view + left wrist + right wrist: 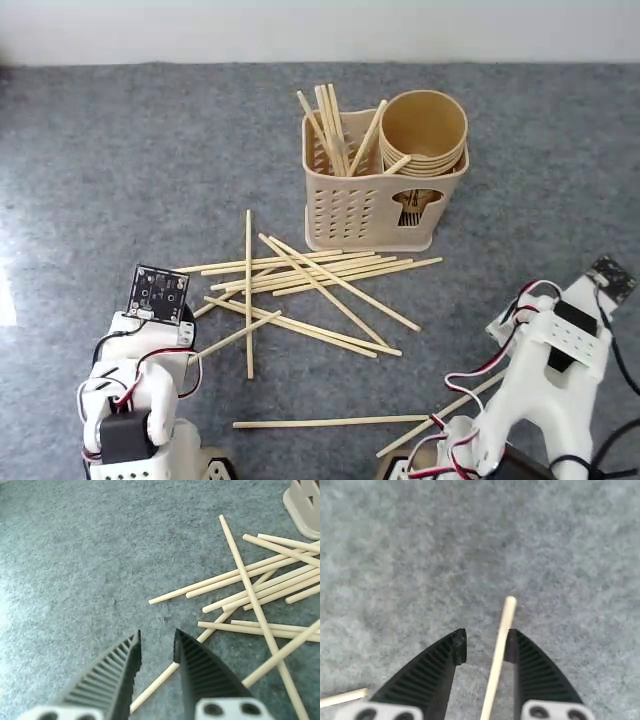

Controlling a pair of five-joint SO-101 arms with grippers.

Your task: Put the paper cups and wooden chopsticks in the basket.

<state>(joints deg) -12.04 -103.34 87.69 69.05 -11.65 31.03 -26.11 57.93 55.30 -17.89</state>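
Observation:
A beige slotted basket [370,215] stands at the back of the grey carpet, with a stack of paper cups [424,125] and several upright chopsticks [335,125] in it. A pile of loose wooden chopsticks [310,280] lies in front of it. My left gripper [156,637] is nearly shut, well above the carpet, at the near end of one chopstick [155,687] from the pile [260,595]. My right gripper [485,641] is open, and a single chopstick [502,625] lies on the carpet between its fingers, close to one pad.
The left arm [140,390] and the right arm [550,380] stand at the front edge. Two stray chopsticks [330,422] lie between them. A basket corner [305,510] shows beyond the pile. Another stick end [342,696] lies beside the right gripper.

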